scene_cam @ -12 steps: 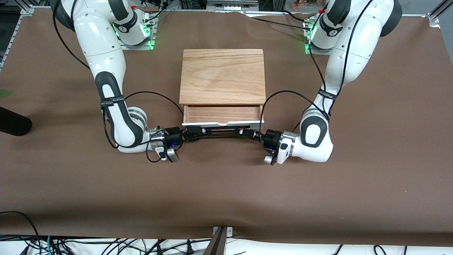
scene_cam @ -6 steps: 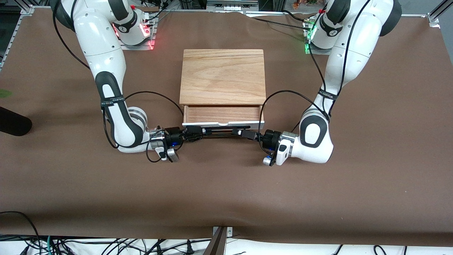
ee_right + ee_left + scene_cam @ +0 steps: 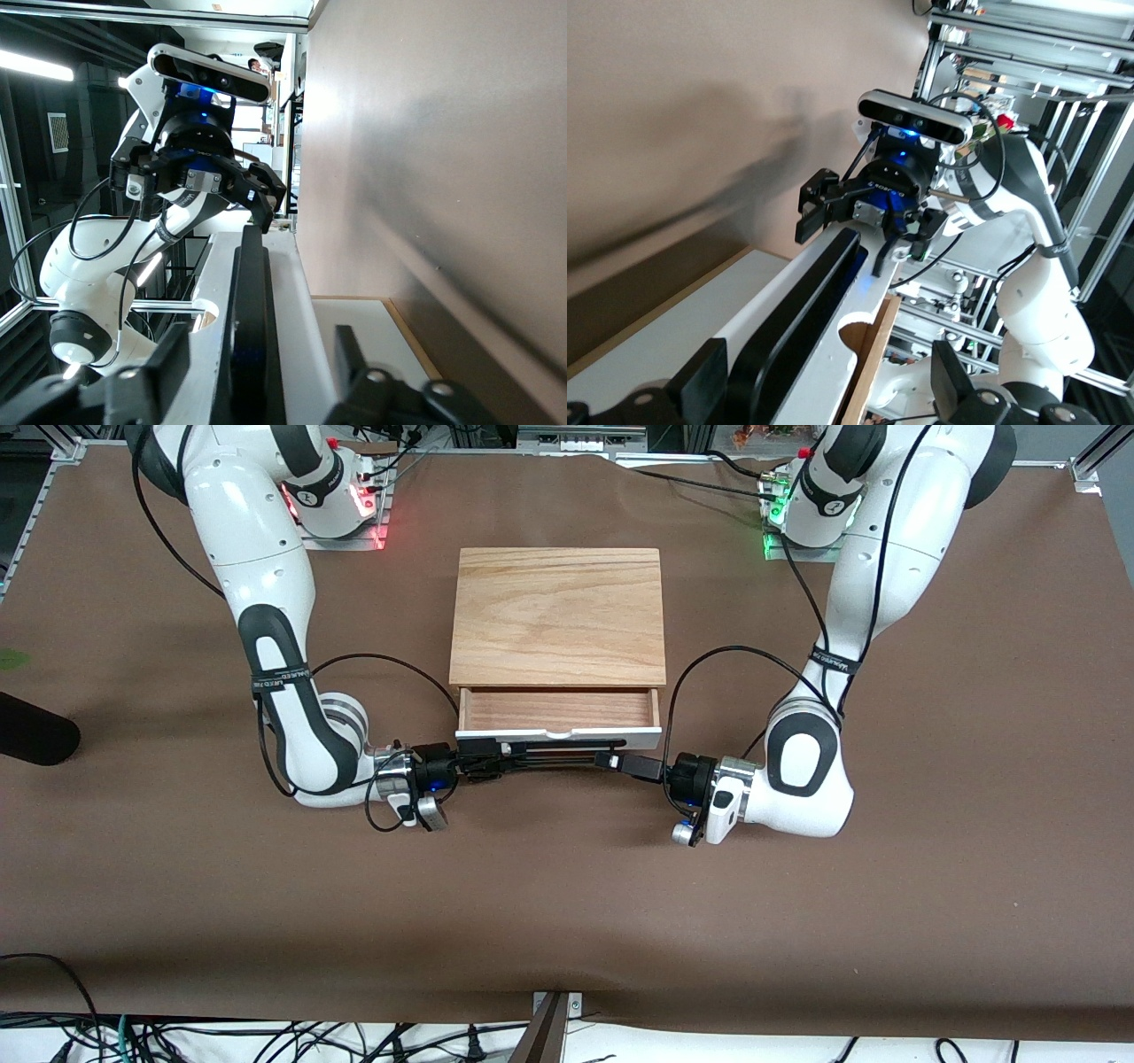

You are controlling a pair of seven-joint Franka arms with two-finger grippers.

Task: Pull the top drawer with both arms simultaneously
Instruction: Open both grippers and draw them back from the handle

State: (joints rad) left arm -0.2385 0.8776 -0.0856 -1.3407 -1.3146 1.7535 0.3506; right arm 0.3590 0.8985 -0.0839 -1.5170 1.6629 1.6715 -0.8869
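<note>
In the middle of the table [image 3: 567,886], in front of the cabinet with the light wood-grain top [image 3: 558,615], the top drawer [image 3: 558,710] stands pulled partly out toward the front camera. It shows a shallow light wood interior, a white front panel with a small notch in its top edge, and a wide black wire bar handle [image 3: 554,751]. The right gripper [image 3: 483,762] sits low at the handle's end toward the right arm's side, its jaws released and spread on either side of the bar without pinching it. The left gripper [image 3: 620,763] is just beside the handle's other end, jaws likewise released, with the bar running between them in the left wrist view. Each forearm carries a black strap with white lettering too small to read. Compared with a second ago, both pairs of jaws have let go of the handle, the left arm has drawn back toward its own end of the table, the drawer has stayed equally far out, and the light at the right arm's base has turned from green to red.
</note>
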